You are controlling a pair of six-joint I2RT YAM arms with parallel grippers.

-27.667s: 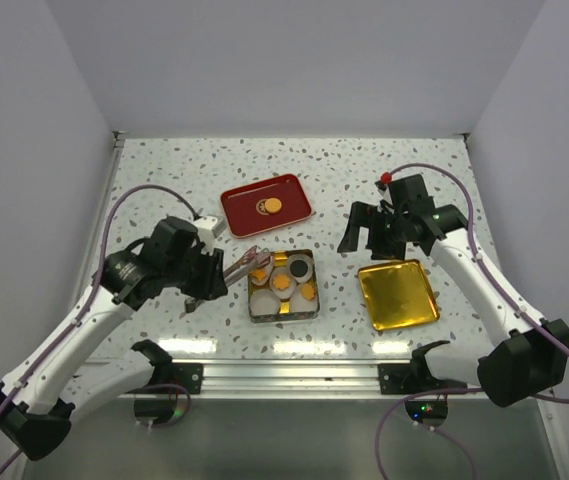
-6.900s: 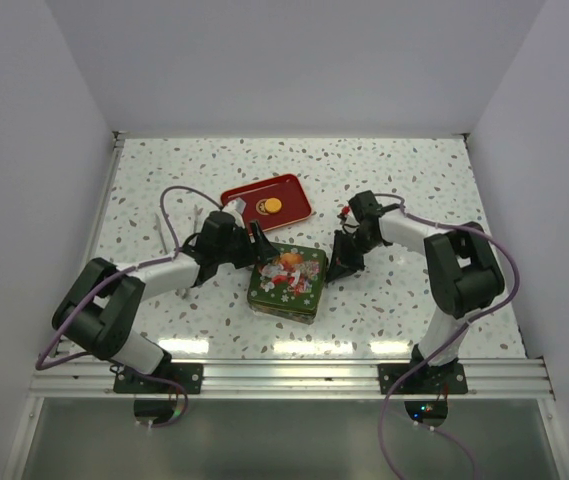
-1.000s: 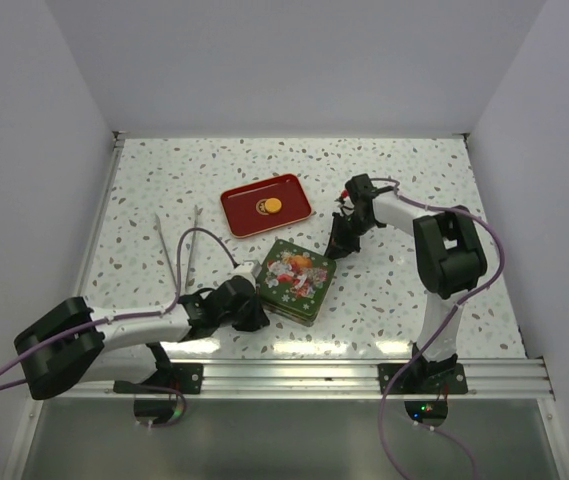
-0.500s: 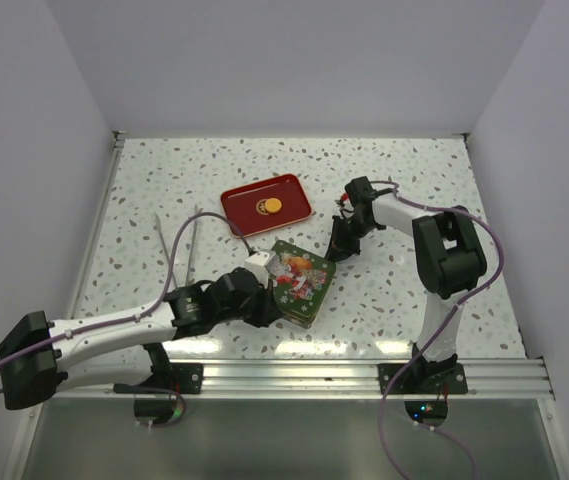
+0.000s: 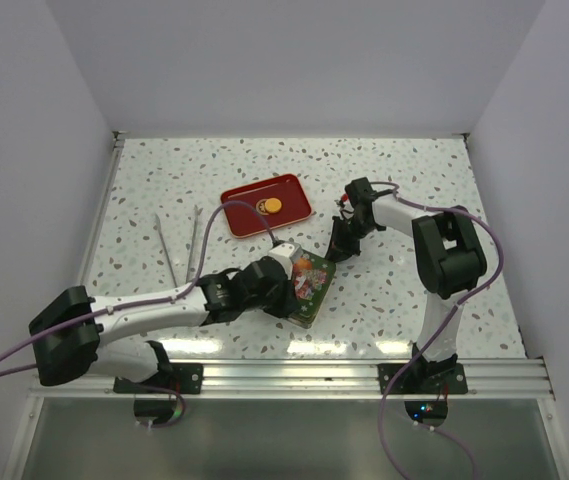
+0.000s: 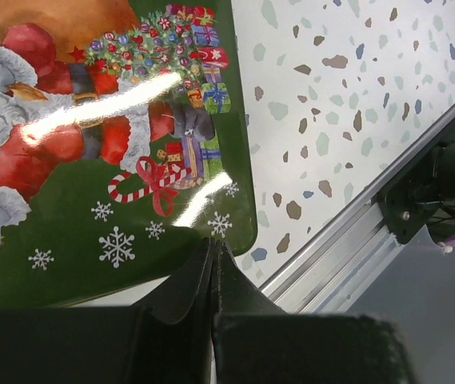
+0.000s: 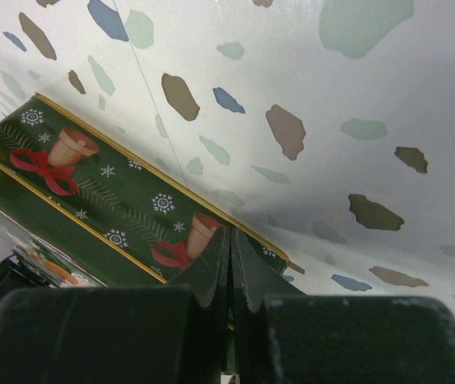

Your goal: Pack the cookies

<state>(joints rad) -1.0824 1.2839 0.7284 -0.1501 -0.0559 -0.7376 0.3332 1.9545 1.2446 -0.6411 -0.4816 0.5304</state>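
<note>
Jaws closed, empty, on left gripper point(image 6: 213, 246) and right gripper point(image 7: 231, 238). May skid tin point(image 5: 307, 281) toward 7 o'clock under uneven pressing.

Left arm point(image 5: 144, 312) and right arm point(image 5: 404, 212) share white links, black joints, purple cables, apparently black fingers point(image 6: 179, 296)

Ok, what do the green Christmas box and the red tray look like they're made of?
The Christmas box: probably printed tin, glossy; a bright streak of glare crosses the Santa lid, and the side has thin gold edging. The red tray: smooth, shiny, raised rim; lacquered metal or plastic, cannot tell which.
</note>
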